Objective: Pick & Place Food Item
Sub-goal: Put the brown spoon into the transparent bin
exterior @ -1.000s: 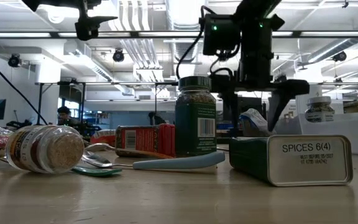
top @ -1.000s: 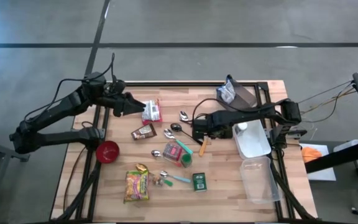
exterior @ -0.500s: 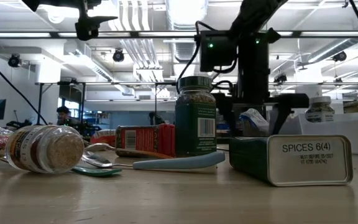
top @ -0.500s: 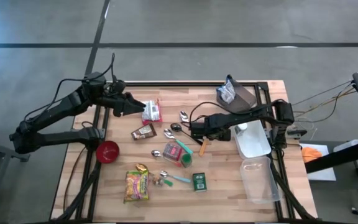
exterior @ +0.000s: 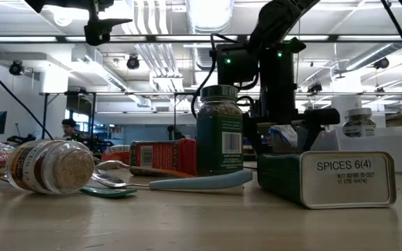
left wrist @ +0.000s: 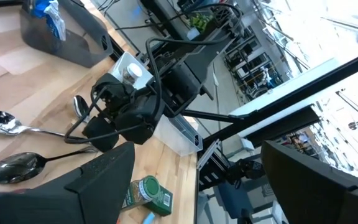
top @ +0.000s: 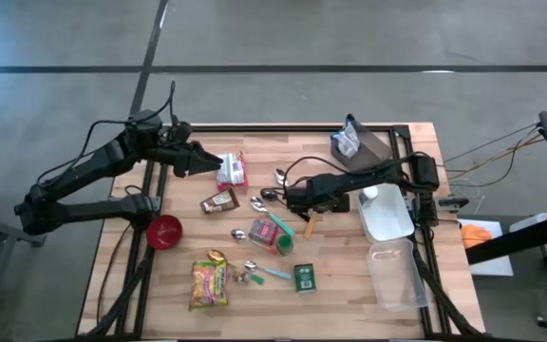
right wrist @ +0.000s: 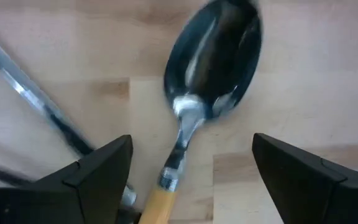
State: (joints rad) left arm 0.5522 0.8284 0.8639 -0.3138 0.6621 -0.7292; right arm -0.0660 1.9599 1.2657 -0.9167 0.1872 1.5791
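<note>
Spoon (right wrist: 211, 74) with wooden handle lies between the right end effector's (right wrist: 191, 177) wide-open fingers, ungripped.

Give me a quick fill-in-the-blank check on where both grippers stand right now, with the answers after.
1. The right gripper hangs with open jaws over a spoon whose handle is ____ coloured.
2. The left gripper hovers next to the ____ and white packet.
3. The green tin lying on its side in the low view reads ____.

Missing words: orange; red; SPICES
</note>
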